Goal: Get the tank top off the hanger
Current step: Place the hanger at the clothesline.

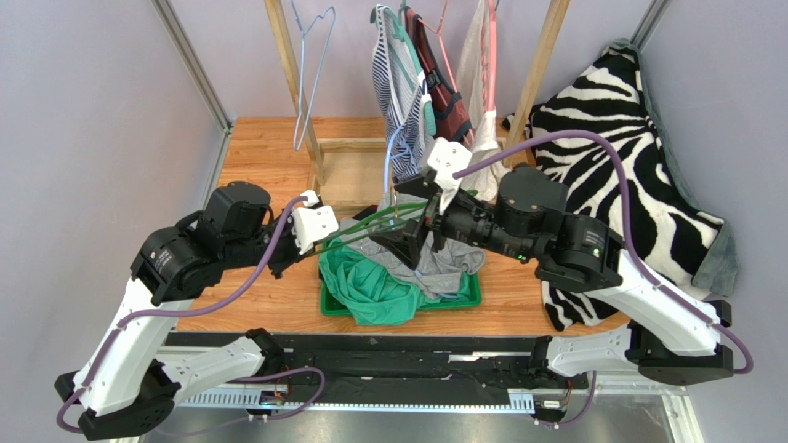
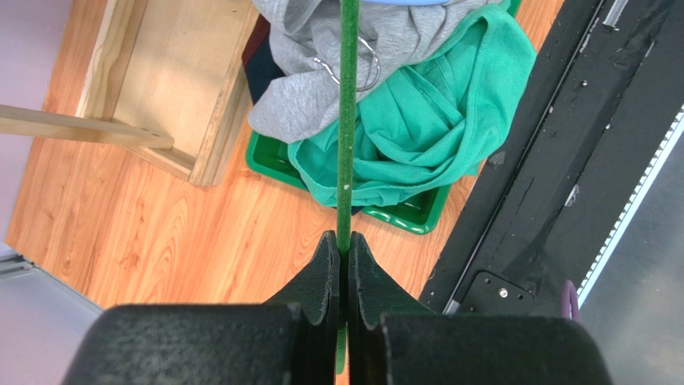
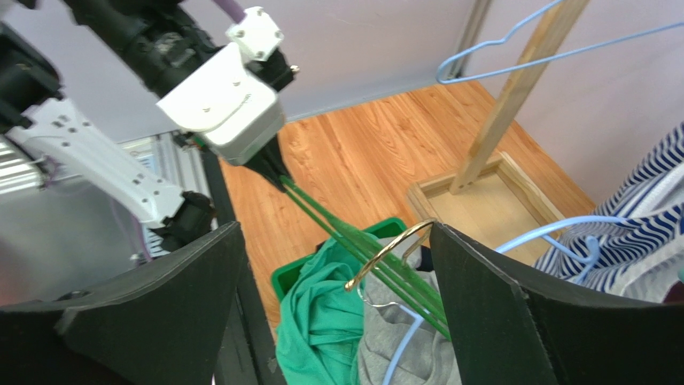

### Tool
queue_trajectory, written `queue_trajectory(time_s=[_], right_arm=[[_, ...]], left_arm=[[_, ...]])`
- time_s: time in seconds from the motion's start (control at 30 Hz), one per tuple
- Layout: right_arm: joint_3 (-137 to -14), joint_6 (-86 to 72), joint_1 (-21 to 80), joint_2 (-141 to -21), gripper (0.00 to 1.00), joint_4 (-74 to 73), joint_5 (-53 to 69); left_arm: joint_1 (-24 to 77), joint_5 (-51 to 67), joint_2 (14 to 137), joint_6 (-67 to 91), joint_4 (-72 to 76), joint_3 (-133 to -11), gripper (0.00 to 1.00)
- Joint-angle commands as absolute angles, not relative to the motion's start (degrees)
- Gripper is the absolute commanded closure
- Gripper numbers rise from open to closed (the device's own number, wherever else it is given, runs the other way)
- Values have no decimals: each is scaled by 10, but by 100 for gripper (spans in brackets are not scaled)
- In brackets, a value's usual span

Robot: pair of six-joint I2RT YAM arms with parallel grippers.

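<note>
The green hanger (image 1: 370, 226) is held tilted above the green tray (image 1: 467, 297). My left gripper (image 1: 324, 246) is shut on one end of it; the left wrist view shows the bar (image 2: 347, 120) pinched between my jaws (image 2: 342, 241). My right gripper (image 1: 407, 242) is open, and its jaws (image 3: 335, 228) straddle the hanger's bars (image 3: 361, 249) and gold hook (image 3: 393, 249) without touching them. The green tank top (image 1: 370, 288) lies heaped in the tray under the hanger, also seen from both wrists (image 2: 433, 120) (image 3: 317, 321). The hanger's visible bars are bare.
A grey garment (image 1: 435, 263) and a light blue hanger (image 3: 562, 228) lie in the tray too. Behind it stands a wooden rack (image 1: 356, 171) with a striped top (image 1: 393, 83), other garments and an empty blue hanger (image 1: 310, 74). A zebra blanket (image 1: 629, 157) lies at the right.
</note>
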State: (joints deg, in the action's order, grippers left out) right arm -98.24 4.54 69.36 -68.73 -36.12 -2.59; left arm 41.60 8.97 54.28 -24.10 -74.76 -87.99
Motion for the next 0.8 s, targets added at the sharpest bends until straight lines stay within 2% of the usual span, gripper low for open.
queue_trajectory(time_s=[0.0,0.23,0.33,0.37,0.47,0.57,0.77], right_arm=[[-989,66,701,-700,13,-311,-102],[-976,98,701,-686,37,-304,-109],[-974,104,700,-675,59,-309,-98],[-974,105,700,-671,75,-311,-93],[-970,106,700,-653,94,-321,-88],[-968,106,696,-633,100,-334,-62],[-970,106,677,-607,100,-348,61]], left_arm=[[412,112,527,-229,-731,-880,100],[410,171,512,-243,-762,-878,100],[410,202,505,-257,-778,-880,100],[410,216,504,-261,-781,-880,100],[409,237,500,-271,-797,-884,100],[410,260,503,-282,-814,-893,100],[410,332,514,-331,-868,-913,100]])
